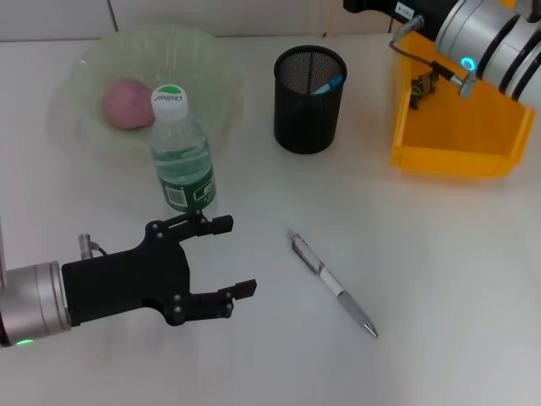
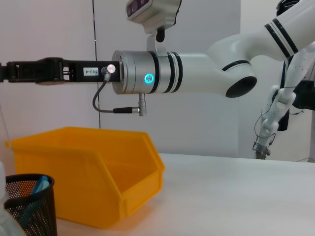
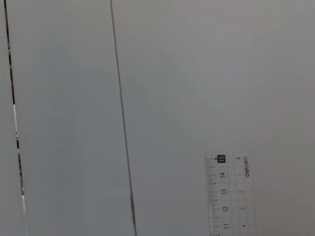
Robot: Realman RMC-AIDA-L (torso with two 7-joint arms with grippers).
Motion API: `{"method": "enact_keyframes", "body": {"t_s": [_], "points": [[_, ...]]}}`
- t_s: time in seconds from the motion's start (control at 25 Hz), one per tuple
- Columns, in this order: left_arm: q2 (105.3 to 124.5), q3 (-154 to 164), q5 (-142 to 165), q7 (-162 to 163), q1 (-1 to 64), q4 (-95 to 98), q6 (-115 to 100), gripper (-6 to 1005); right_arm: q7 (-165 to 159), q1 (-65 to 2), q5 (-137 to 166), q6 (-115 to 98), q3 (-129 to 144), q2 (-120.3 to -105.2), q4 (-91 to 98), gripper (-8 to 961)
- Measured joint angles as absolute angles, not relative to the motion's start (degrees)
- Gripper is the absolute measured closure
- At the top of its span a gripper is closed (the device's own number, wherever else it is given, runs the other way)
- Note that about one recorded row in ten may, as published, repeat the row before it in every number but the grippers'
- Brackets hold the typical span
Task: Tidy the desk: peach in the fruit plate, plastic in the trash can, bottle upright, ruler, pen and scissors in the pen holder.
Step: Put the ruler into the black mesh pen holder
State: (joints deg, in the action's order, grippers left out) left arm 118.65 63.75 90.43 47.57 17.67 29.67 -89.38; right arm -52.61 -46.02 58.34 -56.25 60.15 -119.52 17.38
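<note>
My left gripper point(image 1: 235, 256) is open and empty, low over the table just in front of the upright water bottle point(image 1: 180, 156). A pink peach point(image 1: 127, 103) lies in the pale green plate point(image 1: 199, 63). A white pen point(image 1: 334, 283) lies on the table, to the right of the left gripper. The black mesh pen holder point(image 1: 309, 99) holds a blue item point(image 1: 328, 85). My right arm point(image 1: 486, 38) reaches over the yellow bin point(image 1: 456, 156); its gripper point(image 2: 34, 71) runs out of frame. A clear ruler point(image 3: 231, 194) shows in the right wrist view. No scissors are in view.
A small dark crumpled thing point(image 1: 420, 89) lies inside the yellow bin. The bin point(image 2: 98, 172) and pen holder point(image 2: 29, 204) also show in the left wrist view. Bare table lies around the pen.
</note>
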Motion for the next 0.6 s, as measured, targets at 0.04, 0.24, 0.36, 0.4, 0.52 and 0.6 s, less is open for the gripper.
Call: {"method": "enact_keyframes", "body": {"t_s": [0.04,0.24,0.36,0.4,0.52,0.6], "points": [[118.65,63.74,90.47,47.55,17.66,29.67,-89.38,153,-52.59,-46.26,58.3,-56.15,60.18,-119.56,16.86,563],[118.65,63.72,90.56,47.22,17.66,29.69,-89.4,153,-51.29,-47.85,58.2,-55.79,60.36,-119.62,13.63,562],[118.65,63.72,90.65,46.86,17.66,29.67,-89.35,153,-50.57,-48.24,58.36,-55.26,60.42,-119.69,12.61,561],[118.65,63.75,90.71,46.67,17.66,29.64,-89.33,153,-50.32,-48.28,58.44,-55.18,60.78,-119.76,12.32,561],[118.63,63.86,90.71,46.66,17.66,29.67,-89.33,153,-50.11,-48.32,58.44,-55.17,61.23,-119.78,12.15,560],[118.58,63.88,90.71,46.66,17.66,29.66,-89.32,153,-49.78,-48.36,58.46,-55.17,61.45,-119.8,12.1,560]]}}
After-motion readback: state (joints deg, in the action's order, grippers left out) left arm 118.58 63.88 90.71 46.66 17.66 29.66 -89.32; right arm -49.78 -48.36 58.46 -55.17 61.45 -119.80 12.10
